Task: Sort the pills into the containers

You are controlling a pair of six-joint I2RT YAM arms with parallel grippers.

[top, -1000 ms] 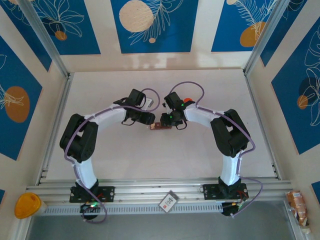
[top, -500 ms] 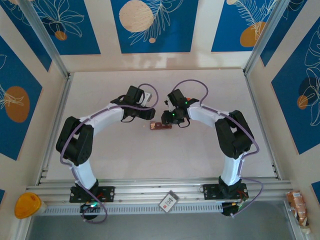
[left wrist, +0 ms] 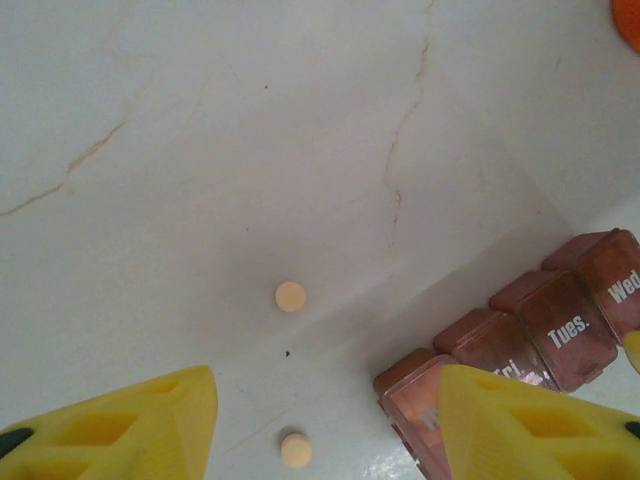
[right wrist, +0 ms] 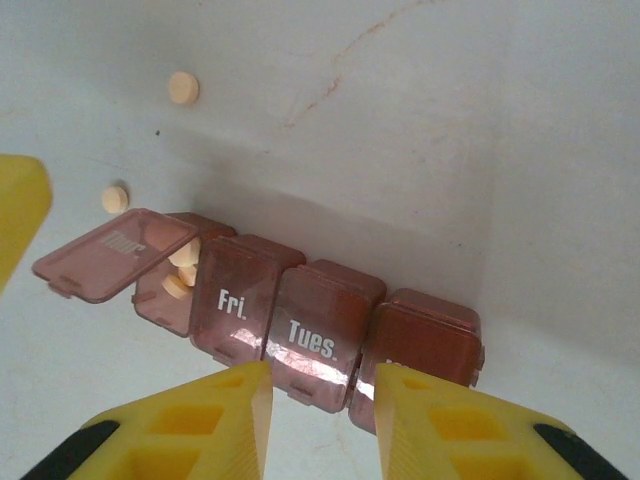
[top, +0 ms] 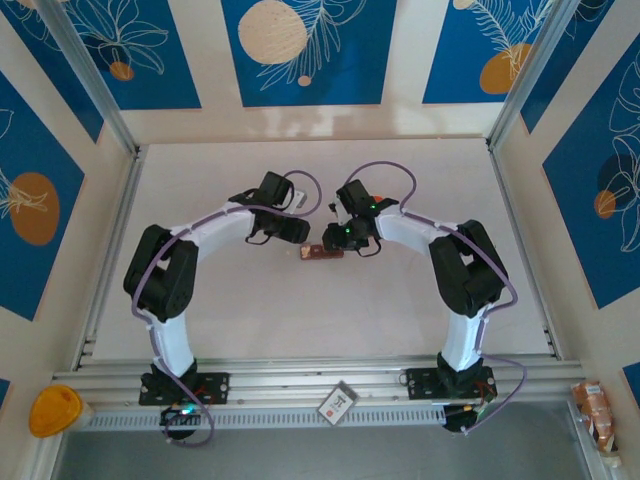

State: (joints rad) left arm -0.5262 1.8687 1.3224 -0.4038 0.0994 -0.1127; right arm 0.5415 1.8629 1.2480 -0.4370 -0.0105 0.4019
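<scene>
The containers (right wrist: pixel 300 315) are a dark reddish-brown strip of several joined compartments lying mid-table (top: pixel 322 255). Its "Thur" end lid is flipped open, with pale pills (right wrist: pixel 180 270) inside; the "Fri.", "Tues." and last lids are shut. Two loose pills (left wrist: pixel 290 296) (left wrist: pixel 295 450) lie on the table left of the strip. My left gripper (left wrist: pixel 325 430) is open, low over the nearer loose pill, its right finger (left wrist: pixel 530 420) over the open compartment. My right gripper (right wrist: pixel 320 420) is open just in front of the "Tues." compartment, holding nothing.
An orange bottle (left wrist: pixel 628 10) sits beyond the strip. Metal rails frame the table. Off the near edge lie a yellow object (top: pixel 55 410), a small card (top: pixel 337 402) and a snack packet (top: pixel 595 410).
The left arm's elbow swung out to the left and came back. Both grippers stay beside the strip, with only small shifts. Nothing was picked up.
</scene>
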